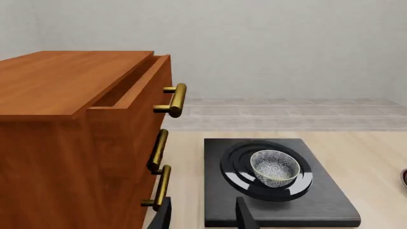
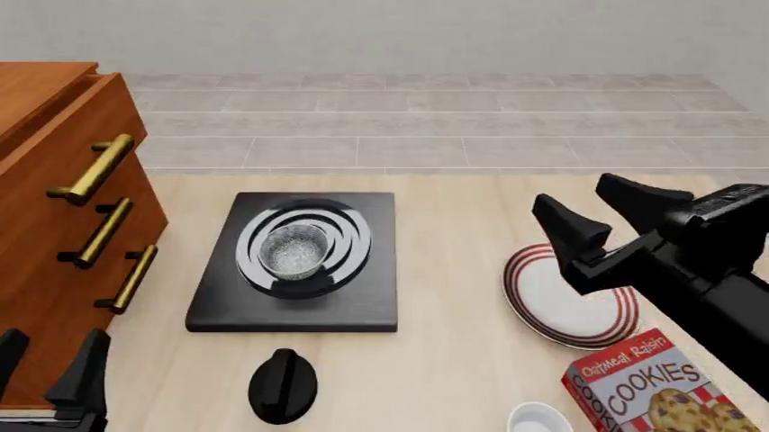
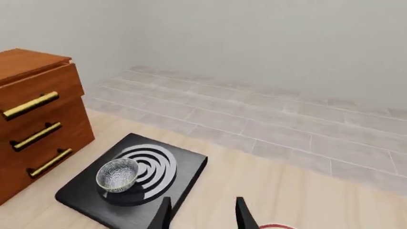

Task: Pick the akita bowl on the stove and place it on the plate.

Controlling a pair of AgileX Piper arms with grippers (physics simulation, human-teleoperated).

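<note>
The akita bowl (image 2: 294,250) (image 1: 275,167) (image 3: 117,174), speckled grey-white outside and inside, sits on the burner rings of the black stove (image 2: 348,304) (image 1: 318,202) (image 3: 79,193). To its right lies the red-striped white plate (image 2: 559,310), of which only a sliver of rim (image 3: 275,226) shows in the right wrist view. My right gripper (image 2: 599,209) (image 3: 202,212) hangs open above the plate's far-left side, holding nothing. My left gripper (image 2: 49,364) (image 1: 202,215) is open at the near left, well short of the stove.
A wooden drawer cabinet (image 2: 54,261) (image 1: 70,143) with brass handles stands at the left, its top drawer ajar. A round black knob (image 2: 284,385) lies in front of the stove. A cookie box (image 2: 649,387) and a white bowl (image 2: 538,419) sit near right.
</note>
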